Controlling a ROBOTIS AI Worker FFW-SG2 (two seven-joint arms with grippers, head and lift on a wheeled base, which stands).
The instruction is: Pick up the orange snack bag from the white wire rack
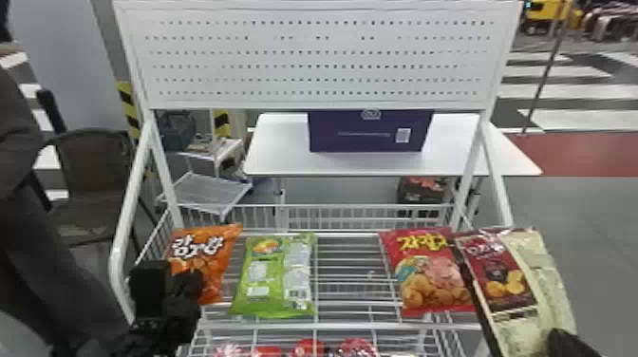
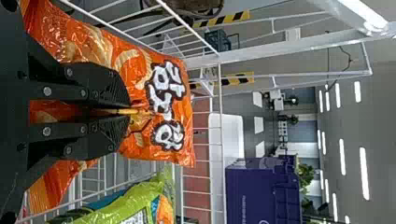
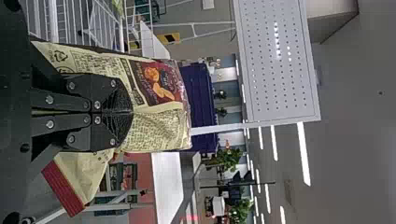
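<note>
One orange bag [image 2: 163, 105], seemingly pinched within left gripper [image 1: 188, 281]

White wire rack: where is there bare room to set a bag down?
The wire rack is bare between the green snack bag and the red snack bag, probably room for one. Left is crowded: the left gripper holds the orange snack bag beside the green. Right too: the maroon-and-cream snack bag overlaps the red in the head view.

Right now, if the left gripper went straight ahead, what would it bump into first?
The left gripper pinches the orange snack bag; beyond it, the rack's back rail probably comes first, though depth is unclear.
</note>
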